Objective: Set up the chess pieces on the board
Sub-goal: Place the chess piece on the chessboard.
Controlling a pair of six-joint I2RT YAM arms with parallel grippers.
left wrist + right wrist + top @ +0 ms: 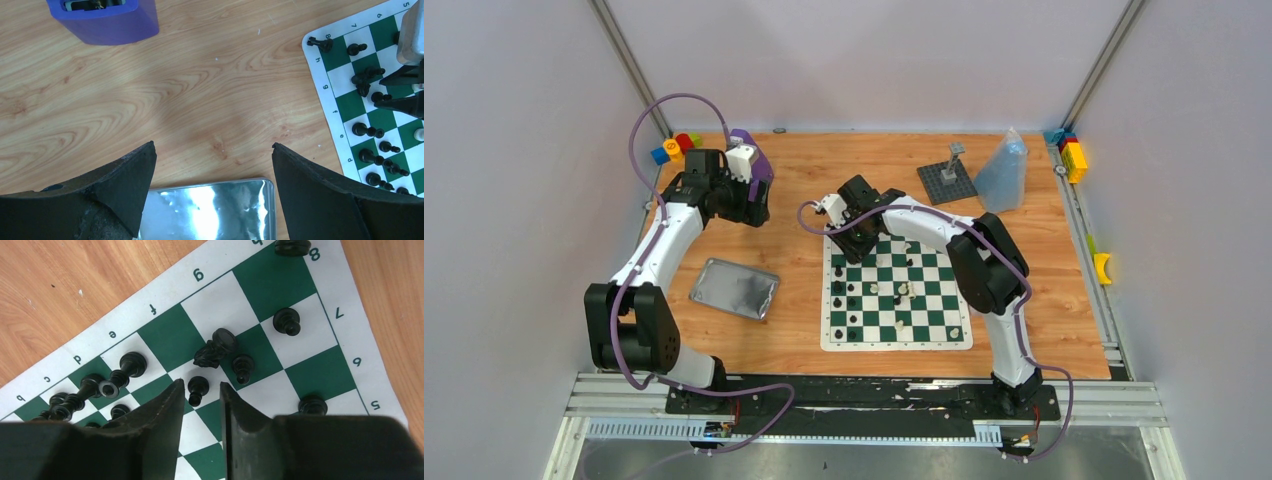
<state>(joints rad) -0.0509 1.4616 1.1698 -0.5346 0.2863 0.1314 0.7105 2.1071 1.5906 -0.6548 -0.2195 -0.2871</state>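
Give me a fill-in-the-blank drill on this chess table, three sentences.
The green and white checkered roll-up board lies on a ___ table.
The flat silver metal tin lies to the board's ___.
The small plastic chess pieces by the board's lettered edge are ___ in colour.
Missing words: wooden; left; black.

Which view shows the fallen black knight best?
Right wrist: the knight lies on its side, close and sharp. Left wrist shows it small near the frame edge; in top external it cannot be made out.
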